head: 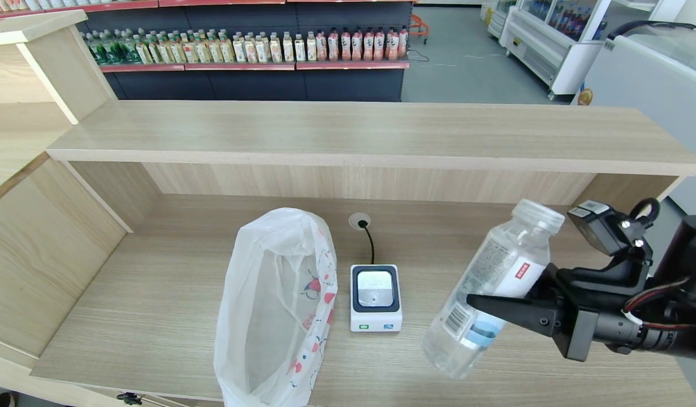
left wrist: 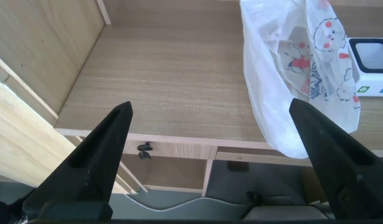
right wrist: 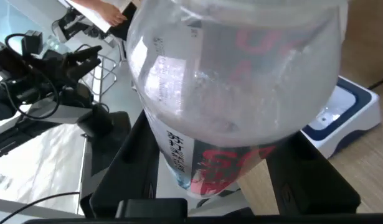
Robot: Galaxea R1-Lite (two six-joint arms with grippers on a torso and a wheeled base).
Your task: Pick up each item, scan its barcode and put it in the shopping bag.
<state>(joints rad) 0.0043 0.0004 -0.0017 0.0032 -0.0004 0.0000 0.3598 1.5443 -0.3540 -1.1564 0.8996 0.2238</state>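
We see one clear plastic bottle (head: 511,249), see-through and without colour inside, with a pale screw cap. Its white label carries a red patch, small print, a barcode near the lower end and a light blue band. The bottle is held in the air above the right part of the worktop (head: 155,294), tilted with its cap up and away from us and its base pointing down toward the near edge. It is to the right of the scanner (head: 375,297) and apart from it.

The right claw (head: 497,297) is closed around the bottle's lower half, with one dark finger lying across the label. In the right wrist view the bottle's (right wrist: 235,81) rounded shoulder looms large.

The left claw (left wrist: 210,106) has its two dark fingers spread wide with nothing between them. It hangs over the near edge of the worktop, beside the bag (left wrist: 291,74).

One shopping bag (head: 277,305) stands just left of the scanner, mouth open. It is thin white plastic printed with red cartoon figures. The one scanner is a white box with a dark-framed window, and a black cable (head: 370,243) runs from it to a hole in the worktop.
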